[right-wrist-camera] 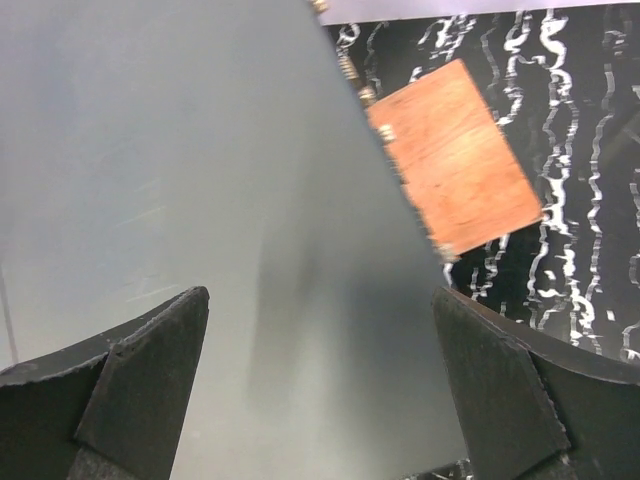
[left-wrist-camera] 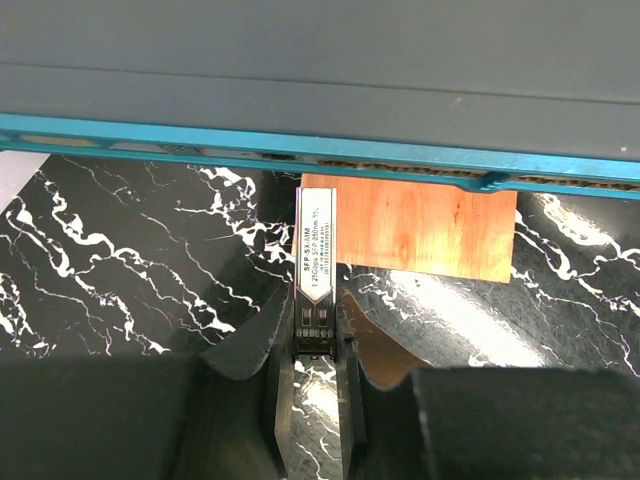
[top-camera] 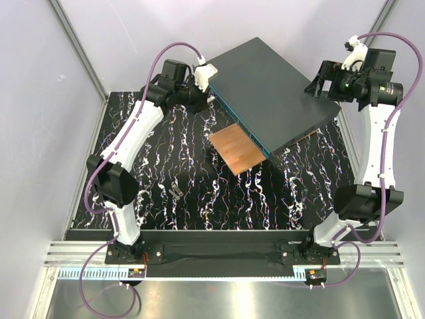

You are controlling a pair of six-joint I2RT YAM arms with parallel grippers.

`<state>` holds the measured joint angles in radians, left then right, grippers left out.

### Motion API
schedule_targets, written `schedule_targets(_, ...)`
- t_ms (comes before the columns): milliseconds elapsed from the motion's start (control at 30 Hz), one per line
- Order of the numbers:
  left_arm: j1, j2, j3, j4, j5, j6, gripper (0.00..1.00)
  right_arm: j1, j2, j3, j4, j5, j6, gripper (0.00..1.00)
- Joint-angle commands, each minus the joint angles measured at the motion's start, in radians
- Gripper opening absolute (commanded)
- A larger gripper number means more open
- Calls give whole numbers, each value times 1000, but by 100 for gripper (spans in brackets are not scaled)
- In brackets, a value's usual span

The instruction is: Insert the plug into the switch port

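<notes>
The switch is a flat dark-grey box (top-camera: 272, 86) lying at an angle at the back, its teal-blue port face (top-camera: 239, 123) turned to the front left. In the left wrist view that face (left-wrist-camera: 300, 150) is a thin teal band seen edge-on, so its ports hardly show. My left gripper (left-wrist-camera: 317, 310) is shut on the plug (left-wrist-camera: 318, 250), a slim metal module with a white label. The plug's tip lies just short of the teal band. My right gripper (right-wrist-camera: 320, 350) is open over the box's grey top (right-wrist-camera: 200, 180), at its far right corner (top-camera: 323, 83).
A copper-brown square plate (top-camera: 237, 147) lies on the black marbled mat (top-camera: 166, 166) just in front of the port face; it also shows in the left wrist view (left-wrist-camera: 420, 225). A small grey piece (top-camera: 176, 193) lies on the mat. Grey walls enclose the cell.
</notes>
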<state>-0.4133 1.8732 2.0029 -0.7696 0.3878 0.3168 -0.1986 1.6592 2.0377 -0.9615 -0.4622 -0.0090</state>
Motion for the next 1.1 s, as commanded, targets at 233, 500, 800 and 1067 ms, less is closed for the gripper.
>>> schedule_targets(233, -30, -13, 51, 21, -41, 2, 0, 28, -6, -10, -13, 79, 43, 100)
schedule_targets(500, -41, 1, 85, 16, -52, 13, 0, 28, -3, -16, -10, 53, 47, 100)
schedule_targets(800, -42, 30, 89, 15, -69, 34, 0, 28, -6, -13, -11, 33, 47, 100)
schedule_targets(1067, -41, 49, 128, 16, -67, 30, 0, 28, -9, -31, -8, 27, 44, 100)
